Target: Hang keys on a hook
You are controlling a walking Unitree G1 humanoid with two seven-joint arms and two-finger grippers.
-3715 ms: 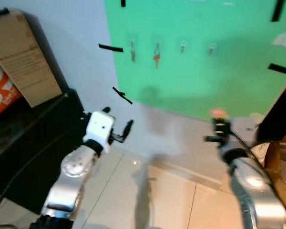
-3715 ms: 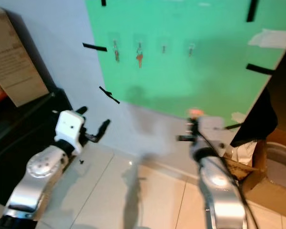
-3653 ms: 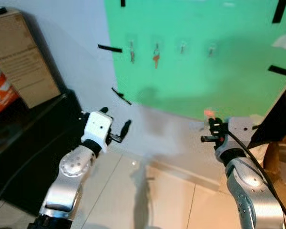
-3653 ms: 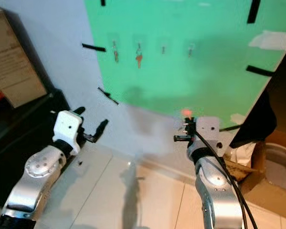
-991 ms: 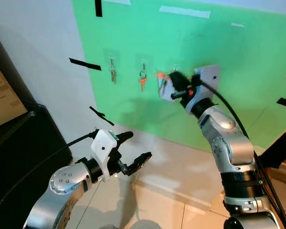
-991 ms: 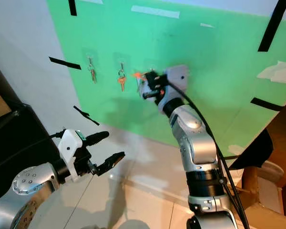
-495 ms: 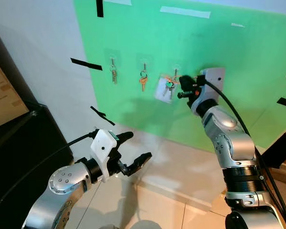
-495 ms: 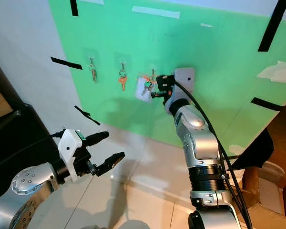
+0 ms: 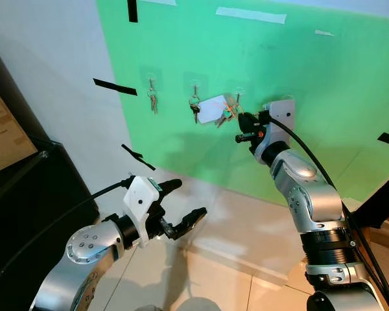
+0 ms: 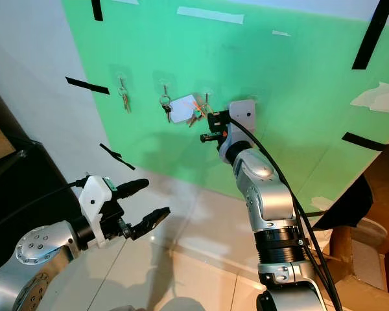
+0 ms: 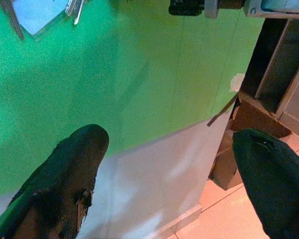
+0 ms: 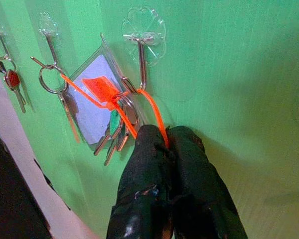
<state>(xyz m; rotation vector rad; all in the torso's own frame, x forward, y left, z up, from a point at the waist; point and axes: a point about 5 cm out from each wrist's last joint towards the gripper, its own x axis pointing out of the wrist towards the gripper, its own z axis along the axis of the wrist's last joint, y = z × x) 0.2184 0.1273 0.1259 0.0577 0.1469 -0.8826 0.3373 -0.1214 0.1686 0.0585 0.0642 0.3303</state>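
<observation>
My right tool (image 12: 167, 144) is raised against the green board (image 9: 324, 84), just below the third clear hook (image 12: 142, 47) from the left in the row stuck there, and its two black fingers (image 12: 144, 164) are pressed together on the orange loop (image 12: 152, 112) of the key bunch (image 12: 117, 129). The loop runs up from my fingertips and over the metal prong of that hook, so the strap is around the hook while I grip its lower end. The key bunch itself hangs just to the left of the hook on its ring, with a green-headed key among the silver ones, an orange tag (image 12: 102, 87) and a clear card holder with a pale card (image 9: 211, 107) tilted up behind it, lying against the board. Left of that hook, a second hook (image 12: 49, 37) carries a ring with a single key (image 9: 194, 110), touched by the card holder's edge, and further left another hook bears a small pair of keys (image 9: 153, 103). Strips of black tape (image 9: 115, 87) sit on the wall left of the board and a white strip of tape (image 9: 249, 14) near the board's top. My left tool (image 9: 181, 214) is held low, well below the hooks and over the tiled floor (image 9: 227, 278), with its fingers spread wide apart and nothing between them. A black cabinet (image 9: 19, 214) stands at the wall to the left of the board.
</observation>
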